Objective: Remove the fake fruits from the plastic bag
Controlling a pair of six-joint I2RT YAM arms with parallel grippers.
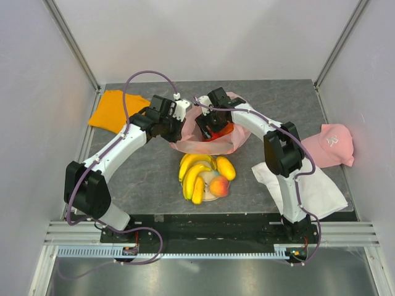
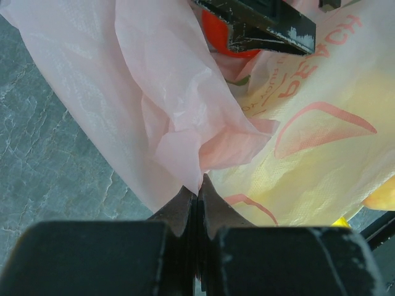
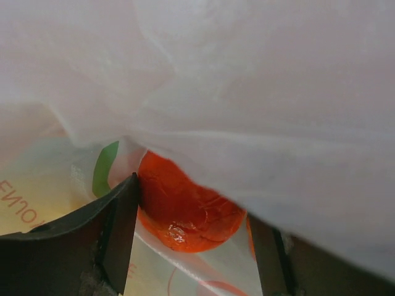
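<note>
Down inside the bag (image 3: 259,92), the orange fruit (image 3: 185,209) sits between my right gripper's (image 3: 191,200) wide-spread jaws; can't tell if they're biting yet. My left gripper (image 2: 197,188) is pinching a bag fold. I'd squeeze gently, lift straight up and not snag the film. Other fruits (image 1: 203,176) lie outside.
</note>
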